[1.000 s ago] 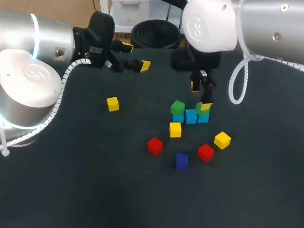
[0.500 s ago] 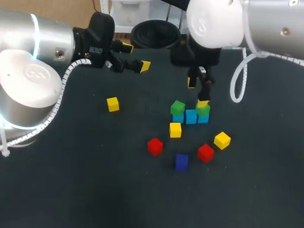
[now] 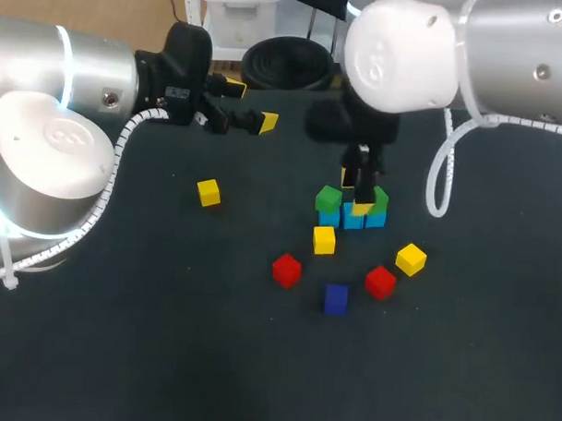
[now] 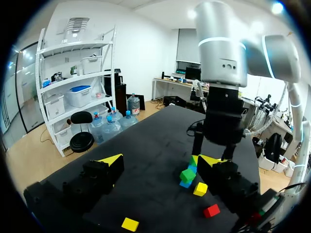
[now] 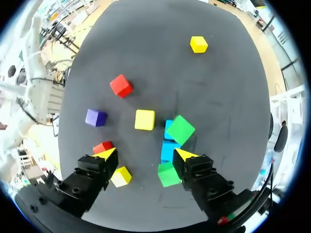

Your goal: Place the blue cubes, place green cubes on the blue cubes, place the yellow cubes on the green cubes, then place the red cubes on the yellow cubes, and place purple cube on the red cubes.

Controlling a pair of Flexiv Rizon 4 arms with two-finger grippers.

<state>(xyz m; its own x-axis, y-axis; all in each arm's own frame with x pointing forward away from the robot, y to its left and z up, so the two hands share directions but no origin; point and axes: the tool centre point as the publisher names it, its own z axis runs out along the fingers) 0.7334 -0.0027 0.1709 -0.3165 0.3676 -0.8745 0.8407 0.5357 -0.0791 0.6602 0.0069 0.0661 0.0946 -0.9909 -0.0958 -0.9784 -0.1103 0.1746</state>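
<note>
R gripper (image 3: 355, 193) low over blue row (image 3: 354, 219), fingers wide, nothing held. L gripper (image 3: 250, 105) off at far edge, open, empty too. Risk: fingertip (image 5: 184, 155) just beside green cube (image 5: 168, 174), so a sideways swing could knock it off its blue.

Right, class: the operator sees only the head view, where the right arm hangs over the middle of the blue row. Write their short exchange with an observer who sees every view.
Operator: Is my right gripper carrying a cube?
Observer: No. The right wrist view shows the right gripper open, with nothing between its fingers.
Operator: Does the middle blue cube have anything on it?
Observer: No. In that same view the middle blue cube has a bare blue top.
</note>
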